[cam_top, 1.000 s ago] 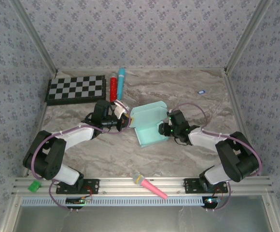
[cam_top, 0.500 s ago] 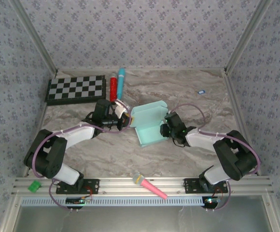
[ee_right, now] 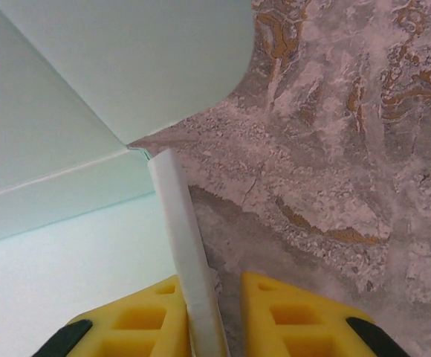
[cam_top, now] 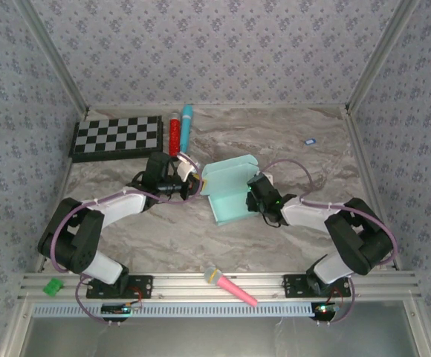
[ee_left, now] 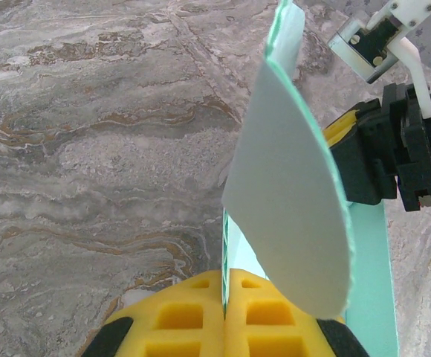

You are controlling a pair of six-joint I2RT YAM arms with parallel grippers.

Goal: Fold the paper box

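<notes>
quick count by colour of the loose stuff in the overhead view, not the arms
mint: 1, paper box
black-and-white: 1, checkerboard
red: 1, red tube
cyan: 1, cyan tube
pink: 1, stick
green: 1, block
blue: 1, small tag
total: 7

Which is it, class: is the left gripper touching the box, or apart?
Touching. The left wrist view shows the left gripper clamped on the box, its thin edge pinched between both pads.

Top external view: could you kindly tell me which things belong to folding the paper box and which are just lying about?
Part of the job:
paper box
left hand, shut on the box's left flap
right hand, at the box's right flap

Just lying about:
checkerboard
red tube
cyan tube
pink toy microphone
green block
</notes>
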